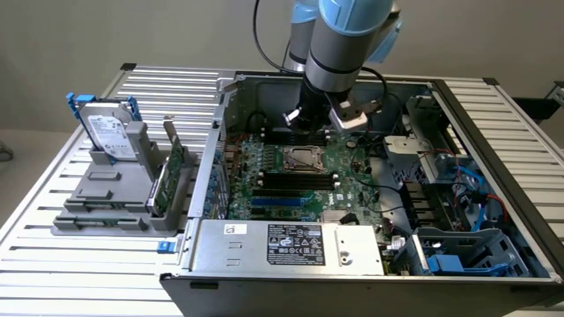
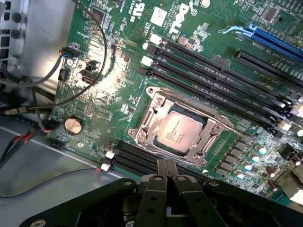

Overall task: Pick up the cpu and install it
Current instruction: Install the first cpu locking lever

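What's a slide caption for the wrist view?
Shut gripper hovers over the motherboard, empty, beside the cpu sitting in its socket frame.

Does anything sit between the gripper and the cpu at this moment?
Nothing visible does. The cpu lies in its socket on the motherboard, top uncovered, and the shut gripper hangs over the board beside it with only open air between.

Grey arm point(image 1: 339, 46) with light-blue joint caps, black cables; black pincer point(image 2: 165, 172), visible screws
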`<state>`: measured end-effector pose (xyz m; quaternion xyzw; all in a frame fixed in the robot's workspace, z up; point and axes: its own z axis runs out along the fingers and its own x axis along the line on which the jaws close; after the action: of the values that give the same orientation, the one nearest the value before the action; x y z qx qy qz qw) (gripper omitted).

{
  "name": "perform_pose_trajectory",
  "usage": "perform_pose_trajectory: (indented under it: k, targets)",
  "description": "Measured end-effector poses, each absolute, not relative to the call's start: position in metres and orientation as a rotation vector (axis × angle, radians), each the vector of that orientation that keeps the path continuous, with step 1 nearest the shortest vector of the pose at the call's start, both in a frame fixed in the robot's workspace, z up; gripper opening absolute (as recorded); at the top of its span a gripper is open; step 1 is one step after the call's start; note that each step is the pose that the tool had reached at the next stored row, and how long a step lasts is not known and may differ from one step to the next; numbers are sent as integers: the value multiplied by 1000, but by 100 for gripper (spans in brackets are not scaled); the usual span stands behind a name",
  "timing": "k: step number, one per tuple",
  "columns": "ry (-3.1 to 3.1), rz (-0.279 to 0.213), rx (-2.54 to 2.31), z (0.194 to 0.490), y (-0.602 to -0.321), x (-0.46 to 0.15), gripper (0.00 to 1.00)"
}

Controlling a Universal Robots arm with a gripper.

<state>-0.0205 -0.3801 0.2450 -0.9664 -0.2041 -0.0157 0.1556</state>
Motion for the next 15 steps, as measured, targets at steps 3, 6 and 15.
perform_pose_trajectory:
  k: [3,6,15]
  targets:
    - [-585,-45,-2768,245,-383,-22,11]
    - [-584,-46,-2763,245,-393,-23,11]
    - [-579,-49,-2740,247,-422,-30,11]
